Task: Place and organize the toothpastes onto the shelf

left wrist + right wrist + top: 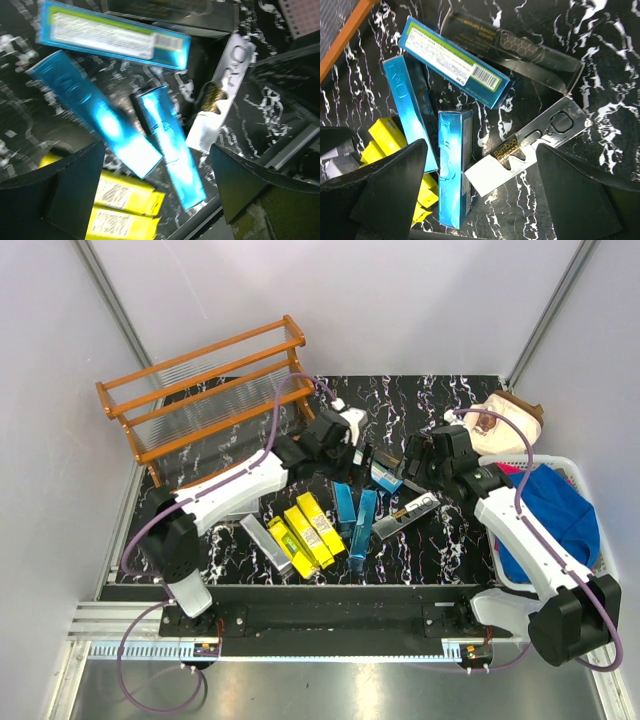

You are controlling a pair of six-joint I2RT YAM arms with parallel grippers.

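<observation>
Toothpastes (365, 525) loose on table (450, 545); nothing seen on shelf (200, 355); both pincers released.
Lay heaped mid-table, well apart from shelf at far left: teal cartons (454, 170) side by side, yellow cartons (387, 132) just beside, black carton (515, 50) behind. Found left gripper (157, 170) and right gripper (480, 190) spread wide above same heap, grasping nothing. Risk judged: closing over the close-lying teal pair likely to catch two at once or skid one aside; crowding both arms over one heap liable to end in a knock.
</observation>
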